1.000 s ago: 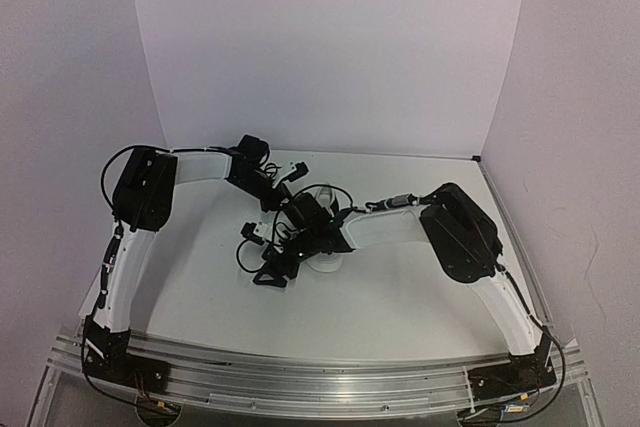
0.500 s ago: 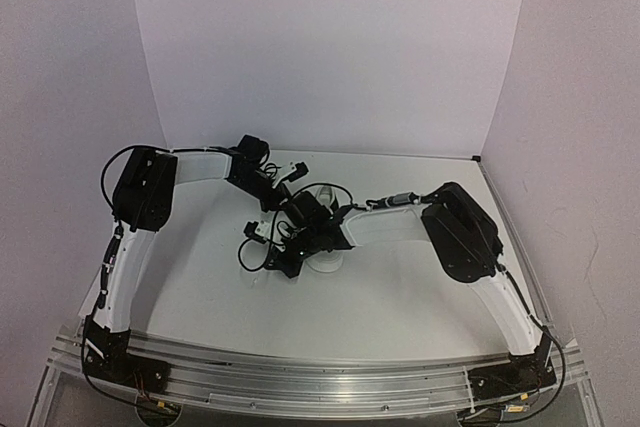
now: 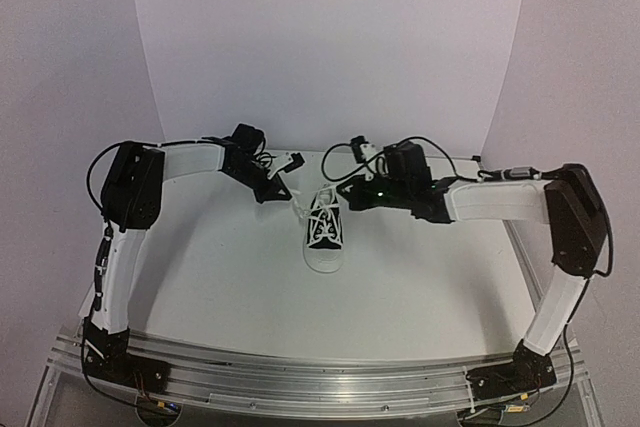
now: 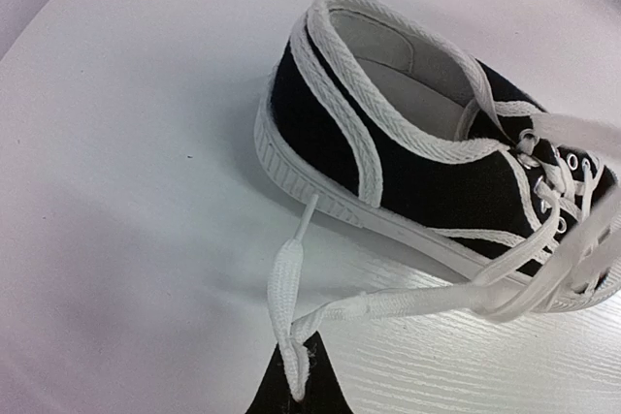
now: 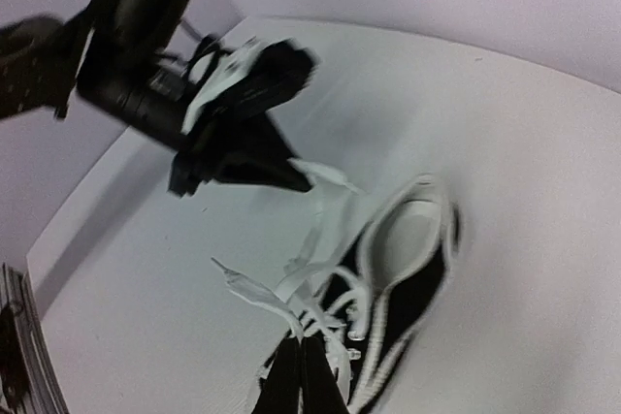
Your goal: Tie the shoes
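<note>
Black canvas sneaker is sitting mid-bench, toe toward the arms. Left tool is pinching a white lace; right tool is now pressed together beside the lacing.

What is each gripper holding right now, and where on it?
Left gripper pinches one lace near its tip. Right gripper is shut, apparently on the other lace near its free tip; blur leaves that uncertain.
</note>
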`<state>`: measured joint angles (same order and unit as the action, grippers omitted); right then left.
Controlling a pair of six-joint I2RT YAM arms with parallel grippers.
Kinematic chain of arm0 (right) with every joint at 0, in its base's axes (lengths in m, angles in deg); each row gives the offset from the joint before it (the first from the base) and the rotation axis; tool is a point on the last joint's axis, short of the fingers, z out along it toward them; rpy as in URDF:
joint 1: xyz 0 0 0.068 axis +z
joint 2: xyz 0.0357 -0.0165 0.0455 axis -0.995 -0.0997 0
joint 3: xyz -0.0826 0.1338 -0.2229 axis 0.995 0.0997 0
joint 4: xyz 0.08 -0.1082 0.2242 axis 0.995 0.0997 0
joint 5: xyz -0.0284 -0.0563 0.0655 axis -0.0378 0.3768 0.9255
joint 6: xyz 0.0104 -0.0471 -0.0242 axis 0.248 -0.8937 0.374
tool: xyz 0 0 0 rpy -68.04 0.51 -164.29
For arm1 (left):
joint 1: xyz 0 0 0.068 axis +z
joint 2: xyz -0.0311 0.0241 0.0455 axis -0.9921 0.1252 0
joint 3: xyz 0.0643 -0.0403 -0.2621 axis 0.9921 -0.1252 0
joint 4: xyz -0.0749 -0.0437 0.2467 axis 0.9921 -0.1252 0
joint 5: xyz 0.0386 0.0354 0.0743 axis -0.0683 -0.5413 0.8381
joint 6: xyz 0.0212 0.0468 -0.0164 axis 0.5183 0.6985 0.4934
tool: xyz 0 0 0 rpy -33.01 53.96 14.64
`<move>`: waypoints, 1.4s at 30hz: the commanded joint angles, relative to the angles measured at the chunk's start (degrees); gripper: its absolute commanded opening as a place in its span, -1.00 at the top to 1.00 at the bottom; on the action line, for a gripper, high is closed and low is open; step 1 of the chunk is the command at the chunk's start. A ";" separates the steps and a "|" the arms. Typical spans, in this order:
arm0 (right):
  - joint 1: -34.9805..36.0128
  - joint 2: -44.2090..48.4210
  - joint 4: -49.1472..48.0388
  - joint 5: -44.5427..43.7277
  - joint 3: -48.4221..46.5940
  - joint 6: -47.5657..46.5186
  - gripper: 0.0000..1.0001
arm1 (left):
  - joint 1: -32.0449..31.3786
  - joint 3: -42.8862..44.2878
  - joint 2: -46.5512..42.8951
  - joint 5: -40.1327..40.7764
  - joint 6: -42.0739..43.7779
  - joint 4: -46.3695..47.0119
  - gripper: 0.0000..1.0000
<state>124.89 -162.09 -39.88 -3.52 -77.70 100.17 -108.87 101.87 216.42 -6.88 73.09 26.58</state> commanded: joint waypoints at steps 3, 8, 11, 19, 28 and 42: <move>-4.99 10.54 -7.68 -9.95 11.93 11.68 1.00 | 0.42 0.14 -4.40 6.13 -0.05 -3.03 1.00; -10.19 16.25 -8.01 -13.95 19.78 17.14 1.00 | 1.21 -0.78 -5.80 10.05 0.16 -4.18 1.00; -13.53 18.54 -8.22 -15.18 23.65 19.91 1.00 | 2.01 -1.52 -7.18 12.00 -0.28 -3.98 1.00; -21.01 18.28 -8.85 -13.96 27.63 23.73 1.00 | 7.78 -3.43 -6.69 21.65 0.67 0.96 1.00; -26.83 10.52 -11.17 -9.35 29.10 29.49 1.00 | 10.01 -11.92 -7.91 25.65 2.87 6.22 1.00; -28.85 -2.00 -5.50 6.02 21.57 33.92 1.00 | 11.19 -10.53 -14.00 16.33 -1.33 -3.34 1.00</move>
<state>96.29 -160.79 -49.71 -3.83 -51.56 132.73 -96.37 88.60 210.12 15.91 75.84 28.99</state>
